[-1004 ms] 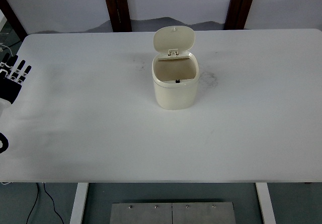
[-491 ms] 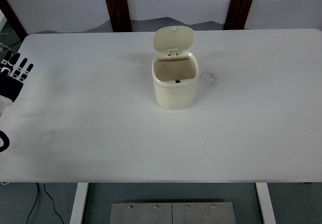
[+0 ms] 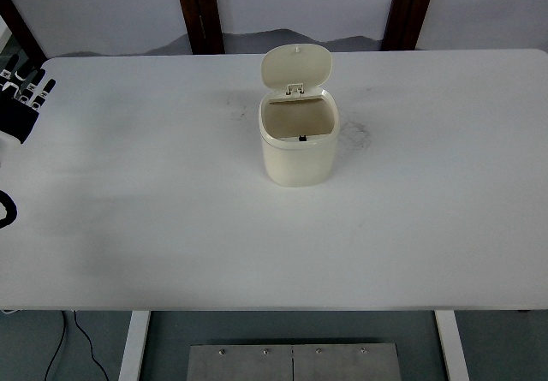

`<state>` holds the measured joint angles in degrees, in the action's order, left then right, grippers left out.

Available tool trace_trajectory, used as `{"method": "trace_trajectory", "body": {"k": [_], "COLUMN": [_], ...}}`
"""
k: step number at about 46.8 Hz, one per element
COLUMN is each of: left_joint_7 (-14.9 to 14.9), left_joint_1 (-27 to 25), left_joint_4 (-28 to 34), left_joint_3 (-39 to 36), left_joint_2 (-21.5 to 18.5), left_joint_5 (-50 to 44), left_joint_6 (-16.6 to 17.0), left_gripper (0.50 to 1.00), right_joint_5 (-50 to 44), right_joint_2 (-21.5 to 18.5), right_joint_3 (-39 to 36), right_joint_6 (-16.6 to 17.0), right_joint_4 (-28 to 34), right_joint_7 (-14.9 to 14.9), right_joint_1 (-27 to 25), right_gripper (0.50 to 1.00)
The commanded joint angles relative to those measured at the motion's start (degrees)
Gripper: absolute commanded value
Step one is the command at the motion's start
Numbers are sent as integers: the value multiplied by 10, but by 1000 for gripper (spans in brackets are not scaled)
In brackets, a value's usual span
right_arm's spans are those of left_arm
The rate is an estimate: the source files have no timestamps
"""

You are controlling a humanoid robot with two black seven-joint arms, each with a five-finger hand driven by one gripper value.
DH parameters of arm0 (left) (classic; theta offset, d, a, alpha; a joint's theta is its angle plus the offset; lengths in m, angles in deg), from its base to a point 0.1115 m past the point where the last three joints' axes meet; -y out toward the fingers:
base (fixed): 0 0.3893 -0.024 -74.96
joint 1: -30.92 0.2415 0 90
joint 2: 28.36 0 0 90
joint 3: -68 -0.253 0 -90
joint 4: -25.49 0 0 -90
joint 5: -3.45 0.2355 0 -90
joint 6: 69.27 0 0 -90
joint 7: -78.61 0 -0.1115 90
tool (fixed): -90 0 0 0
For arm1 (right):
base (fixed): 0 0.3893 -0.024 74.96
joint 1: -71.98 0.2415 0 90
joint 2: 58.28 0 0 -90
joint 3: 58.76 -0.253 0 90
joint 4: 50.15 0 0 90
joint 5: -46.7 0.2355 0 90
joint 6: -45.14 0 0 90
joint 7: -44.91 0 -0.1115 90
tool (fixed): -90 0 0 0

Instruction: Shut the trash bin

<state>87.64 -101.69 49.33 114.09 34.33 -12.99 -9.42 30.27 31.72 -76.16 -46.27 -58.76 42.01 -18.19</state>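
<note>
A small cream trash bin [image 3: 298,145] stands upright near the middle of the white table [image 3: 171,227]. Its lid [image 3: 296,68] is flipped up and stands open at the back, so the empty inside shows. My left hand [image 3: 20,98] is at the far left edge of the picture, over the table's back-left corner, fingers spread and holding nothing. It is far from the bin. The right arm is out of view.
Two dark wooden posts [image 3: 199,10] stand behind the table's far edge. A black cable [image 3: 81,338] hangs below the table at the left. Faint scuff marks [image 3: 355,133] lie on the table right of the bin.
My left hand has moved up the picture, toward the table's far left corner. The bin and its lid have not moved.
</note>
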Motion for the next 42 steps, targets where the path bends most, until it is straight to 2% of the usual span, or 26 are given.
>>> {"method": "trace_trajectory", "body": {"k": [1, 6, 12, 26, 42], "left_joint_7": [-1, -2, -2, -3, -5], "left_joint_1": [-26, -69, -129, -254, -317], "left_joint_4": [1, 2, 2, 7, 121], "left_joint_3": [-1, -5, -49, -211, -311], "left_joint_2": [-5, -4, -2, 14, 18], "left_joint_5": [33, 95, 147, 153, 183], "left_joint_6": [13, 30, 38, 44, 83], "left_gripper": [1000, 1000, 1000, 1000, 1000], "right_joint_5": [0, 0, 0, 0, 0], "right_joint_2": [0, 0, 0, 0, 0], "right_joint_3": [0, 0, 1, 0, 0], "right_joint_6": [0, 0, 0, 0, 0], "right_joint_4": [0, 0, 0, 0, 0], "right_joint_7": [0, 0, 0, 0, 0], "right_joint_1": [0, 0, 0, 0, 0], "right_gripper": [991, 993, 991, 991, 991]}}
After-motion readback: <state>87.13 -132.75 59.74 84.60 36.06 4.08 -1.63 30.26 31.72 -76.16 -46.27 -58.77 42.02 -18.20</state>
